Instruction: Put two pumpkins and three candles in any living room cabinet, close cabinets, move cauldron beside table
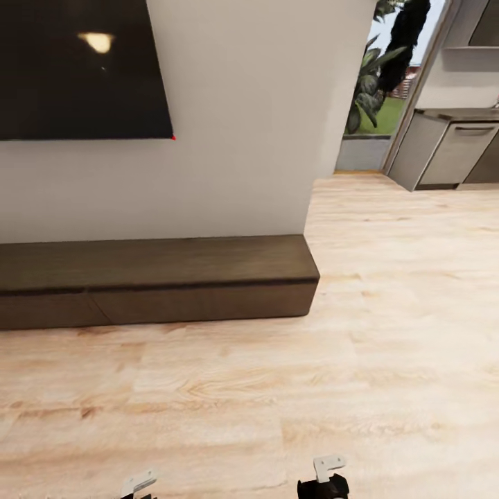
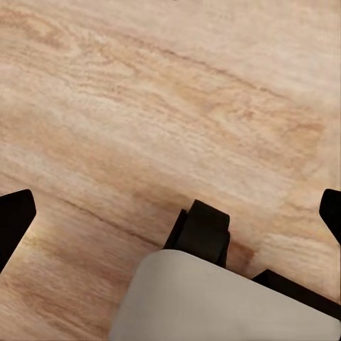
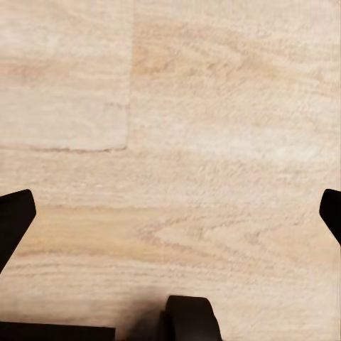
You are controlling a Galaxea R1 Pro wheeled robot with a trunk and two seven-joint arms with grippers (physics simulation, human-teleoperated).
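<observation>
- While the robot faces the wall, the pale light-wood plank floor takes up most of the head view and runs back to a doorway at upper right.
- Plain white wall stands behind the low unit; its corner ends just above the unit's right end.
- Long, low dark-brown wood cabinet sits flush against that wall, left of centre, flat top bare, handleless drawer fronts flush and shut; one seam shows between fronts toward the left.
- Large black flat screen hangs on the wall above the cabinet, with a lamp glare near its top.
- Grey kitchen units at far upper right, past the doorway; dark green leafy plant beside them against the bright outdoors.
- Left gripper: black fingertips sit at opposite edges of the left wrist view, so spread wide, nothing between them, just floor below. A pale grey part of the robot's body with a black wheel-like piece lies under it.
- Right gripper: same wide spread, holding nothing, floor planks beneath.
- In the head view, small white brackets of both arms poke in at the bottom edge, well short of the cabinet.
</observation>
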